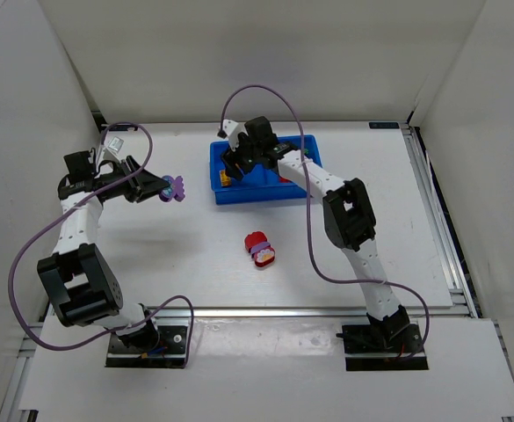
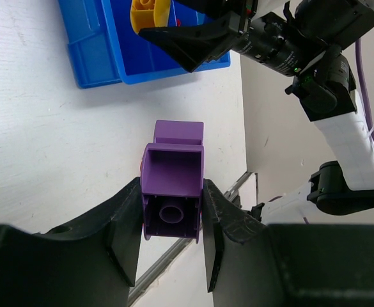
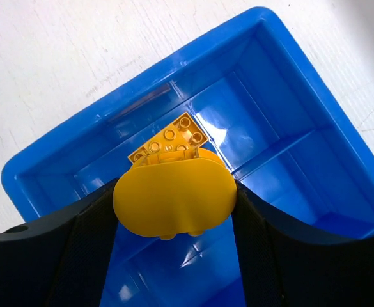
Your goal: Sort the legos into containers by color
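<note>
My left gripper (image 1: 167, 187) is shut on a purple lego (image 1: 178, 187) and holds it above the table, left of the blue tray of containers (image 1: 257, 199). In the left wrist view the purple lego (image 2: 172, 192) sits hollow side up between the fingers of my left gripper (image 2: 172, 220). My right gripper (image 1: 230, 172) hangs over the tray's left end, opening around a yellow lego (image 3: 174, 198). A yellow studded piece (image 3: 169, 139) shows just beyond it, over a compartment (image 3: 289, 83). A red and purple-pink lego (image 1: 259, 248) lies on the table.
Something red (image 1: 285, 178) lies in the tray near its middle. White walls close in the table at the left, back and right. A metal rail (image 1: 441, 237) runs along the right edge. Purple cables loop off both arms.
</note>
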Controlling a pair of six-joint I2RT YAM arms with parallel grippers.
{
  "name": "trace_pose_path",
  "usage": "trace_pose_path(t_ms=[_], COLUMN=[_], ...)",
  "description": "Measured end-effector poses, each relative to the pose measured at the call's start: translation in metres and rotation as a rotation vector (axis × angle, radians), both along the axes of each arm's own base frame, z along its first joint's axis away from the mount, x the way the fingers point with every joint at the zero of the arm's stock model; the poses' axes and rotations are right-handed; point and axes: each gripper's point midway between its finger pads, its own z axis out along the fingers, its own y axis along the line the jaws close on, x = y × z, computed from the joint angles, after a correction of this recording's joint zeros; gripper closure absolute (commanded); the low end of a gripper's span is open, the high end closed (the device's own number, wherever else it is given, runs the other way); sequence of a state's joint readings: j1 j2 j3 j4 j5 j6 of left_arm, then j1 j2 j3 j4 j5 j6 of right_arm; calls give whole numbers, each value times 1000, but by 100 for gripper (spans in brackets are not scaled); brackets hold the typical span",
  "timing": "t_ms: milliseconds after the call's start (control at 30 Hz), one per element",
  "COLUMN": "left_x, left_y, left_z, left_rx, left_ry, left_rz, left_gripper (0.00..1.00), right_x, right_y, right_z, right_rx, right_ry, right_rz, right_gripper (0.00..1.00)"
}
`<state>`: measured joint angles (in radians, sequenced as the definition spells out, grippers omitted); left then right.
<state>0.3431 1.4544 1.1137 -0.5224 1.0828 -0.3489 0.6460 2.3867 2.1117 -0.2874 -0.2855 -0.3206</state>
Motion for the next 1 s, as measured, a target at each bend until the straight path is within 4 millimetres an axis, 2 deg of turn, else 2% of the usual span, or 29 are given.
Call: trace_pose_path(t_ms=[33,233,467,567,600,667,800,867,933,1000], left_x=[0,1,2,3,3,3,4,6,6,5], left_y=[0,0,1,1,1,2,1,-1,-4,-9], left_z=[0,1,3,4,5,5,9,15,18,19], left_rx=[0,3,9,14,18,26,31,22,-7,-50], left_ry=[0,-2,-12,-23,-28,-40,-85,-134,-171,-189], left_rz=[0,1,0,-2,-5,-10,-33,-53,-72,-90], left_gripper=[87,87,87,87,87,87,86,86,86,86], right_x=[0,-4,-11,-23,-29,-47,-81,-100,-116,-128], right_y=[0,6,12,12,10,7,-13,-28,-42,-43], right_z=[-1,-4,-2,13,22,53,143,181,201,202], right_rx=[-3,-15,-11,13,26,90,333,470,569,610], right_ry=[-1,-7,-6,21,35,74,200,302,407,517], right_rz=[-1,4,26,71,97,173,276,305,333,362], right_gripper=[23,14,13,13,13,13,16,17,17,18])
